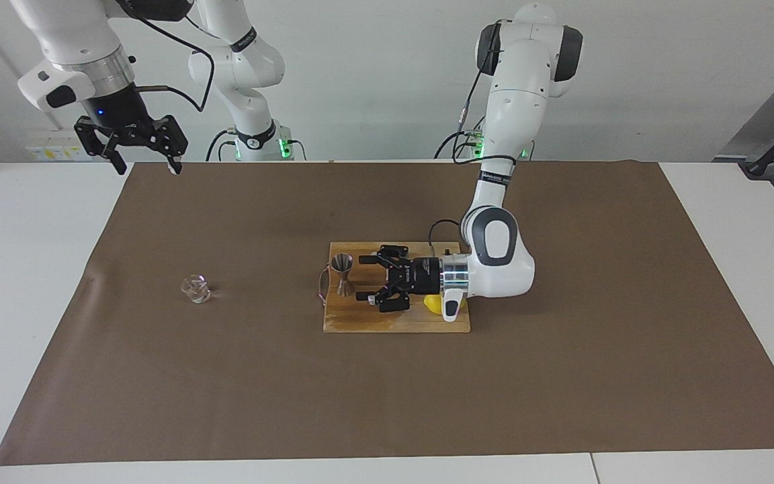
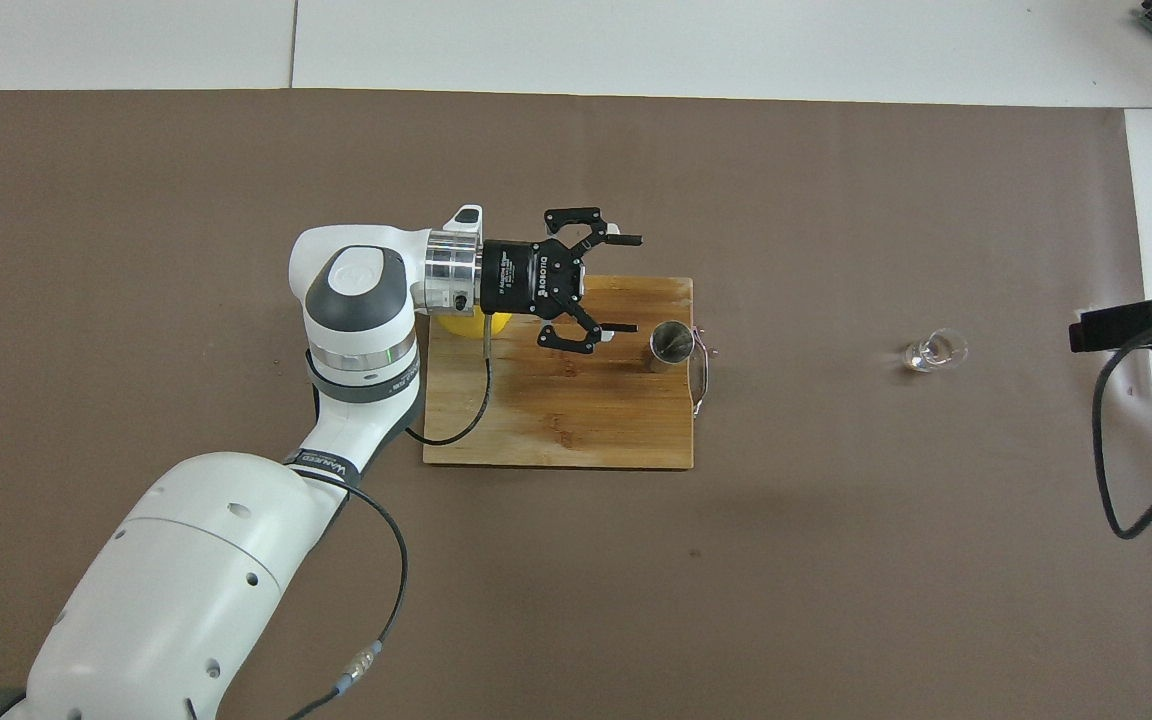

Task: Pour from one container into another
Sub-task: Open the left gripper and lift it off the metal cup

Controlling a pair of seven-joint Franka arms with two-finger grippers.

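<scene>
So the left gripper (image 1: 362,277) is lying sideways, low over the wooden cutting board (image 1: 397,321), and its jaws are spread wide with nothing between them. The fingertips (image 2: 628,327) point at the steel jigger (image 1: 342,273) but stop just short of it, with a clear gap and no contact. In the overhead view one finger sits over the board and the other hangs out past the board's edge over the brown mat (image 1: 387,390) (that's how wide it's open).

The jigger itself stands upright on the board, at the end toward the right arm's side of the table, close to the thin wire handle (image 2: 701,375) on that edge. A yellow thing (image 1: 432,303) (a lemon maybe, it's mostly hidden) pokes out from under the left arm's wrist at the board's other end.

The small clear glass cup (image 1: 195,288) sits on the mat by itself, well apart from the board, toward the right arm's end of the table. Can't tell if anything's in it.

The right gripper (image 1: 143,165) hangs high up over the mat's end edge near its own base, waiting, jaws apart and holding nothing.
</scene>
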